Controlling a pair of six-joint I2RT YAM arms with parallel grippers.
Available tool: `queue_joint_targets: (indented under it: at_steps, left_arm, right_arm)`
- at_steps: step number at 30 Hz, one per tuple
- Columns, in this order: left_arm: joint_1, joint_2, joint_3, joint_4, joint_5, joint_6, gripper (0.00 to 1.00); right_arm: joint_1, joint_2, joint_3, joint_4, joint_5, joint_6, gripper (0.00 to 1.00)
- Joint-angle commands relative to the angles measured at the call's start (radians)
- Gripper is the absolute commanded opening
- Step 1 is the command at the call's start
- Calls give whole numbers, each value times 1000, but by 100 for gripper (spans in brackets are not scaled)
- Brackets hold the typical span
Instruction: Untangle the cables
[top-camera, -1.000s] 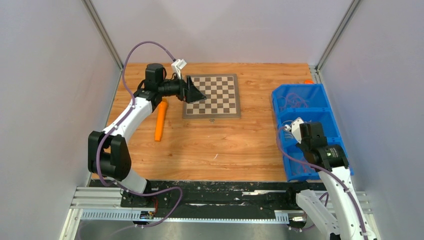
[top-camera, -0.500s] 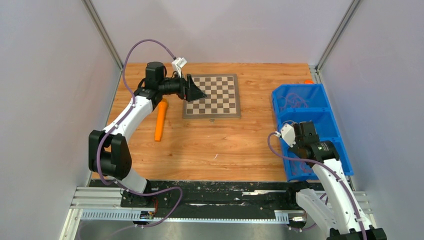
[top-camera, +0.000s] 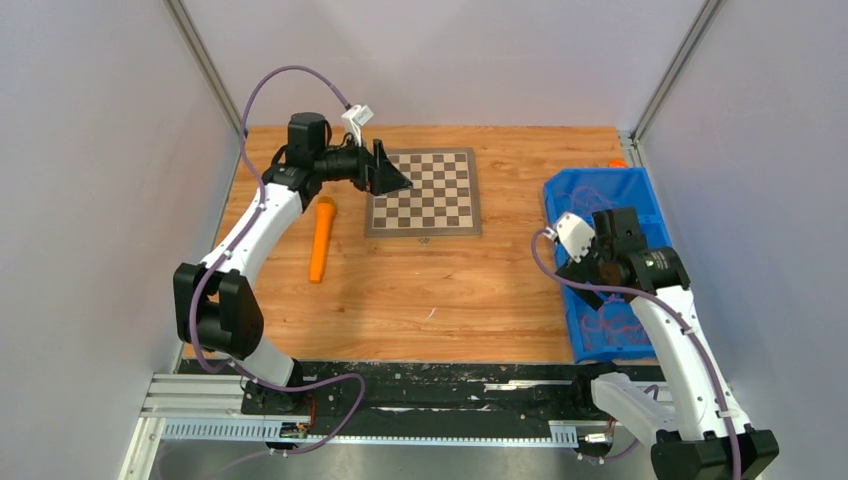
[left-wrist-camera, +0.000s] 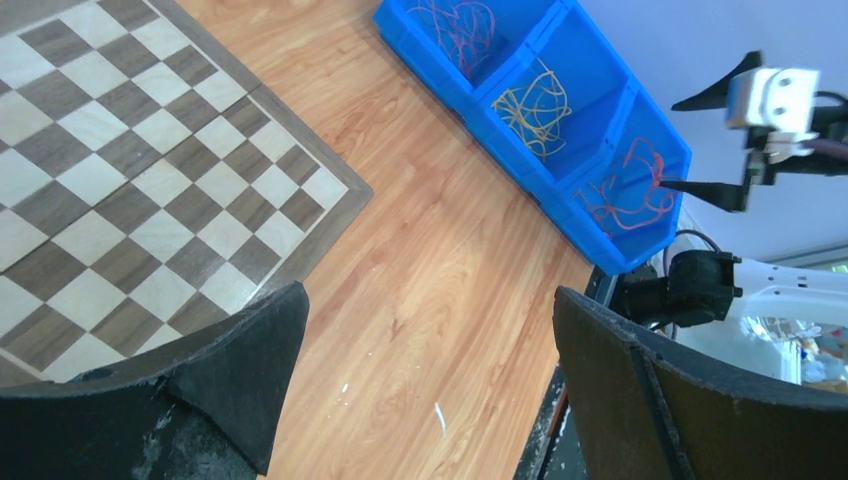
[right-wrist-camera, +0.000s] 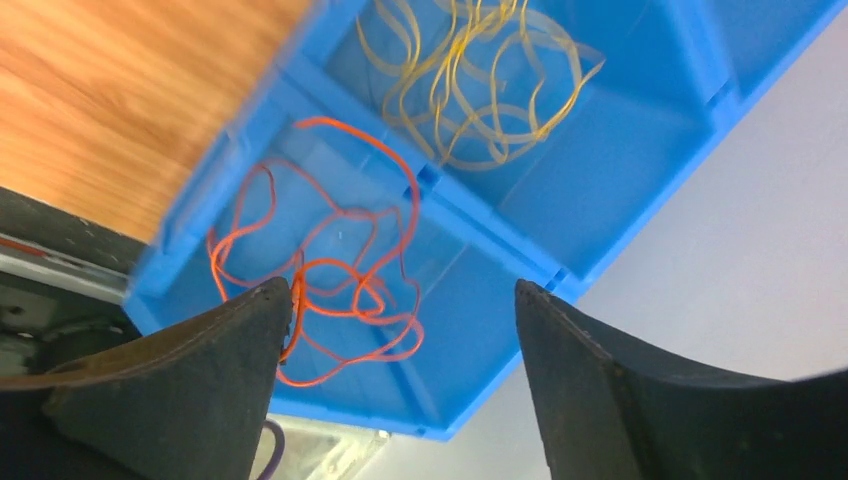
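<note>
Cables lie in a blue bin (top-camera: 563, 205) at the right of the top view, which has three compartments in a row. In the left wrist view the far compartment holds a reddish tangle (left-wrist-camera: 463, 25), the middle one a yellow tangle (left-wrist-camera: 540, 105), and the near one reddish-orange loops (left-wrist-camera: 630, 190). The right wrist view shows the yellow wires bunched in many small overlapping loops, while the reddish-orange wires spread in wider loops over their compartment floor. The right gripper (right-wrist-camera: 402, 290) hangs above the near compartment with its jaws wide apart and nothing between them. One reddish-orange loop runs just beside the tip of the finger at lower left of that view; whether it touches the finger cannot be told. The left gripper (top-camera: 392, 178) sits at upper left of the top view, over the left edge of a chessboard (top-camera: 430, 195), jaws spread wide and holding nothing. An orange cylinder (top-camera: 321, 240) lies on the wooden table (top-camera: 450, 290) just left of the chessboard, well apart from the bin.
</note>
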Motion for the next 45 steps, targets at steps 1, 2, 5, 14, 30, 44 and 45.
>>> queue_joint_targets:
  at_steps: [1,2,5,14,30,44,45]
  left_arm:
    - [6,13,156,-224,-22,94,100]
    - [17,27,174,-261,-23,111,100]
    - [51,32,211,-366,-23,116,100]
    - [111,-139,32,-215,-69,125,100]
    - [-15,-133,-38,-147,113,221,100]
    - [-554,176,-81,773,104,121,94]
    - [-573,239,-29,824,95,105,92]
  right_arm:
    - [-2,60,194,-11,-242,55,90]
    - [-2,81,230,-11,-286,60,92]
    - [-3,149,289,-13,-331,50,95]
    - [-55,1,136,-181,-307,-168,50]
    - [-171,22,234,-249,-263,-24,37]
    - [-587,236,501,-290,-514,-77,44]
    - [-588,227,493,-292,-537,-74,46]
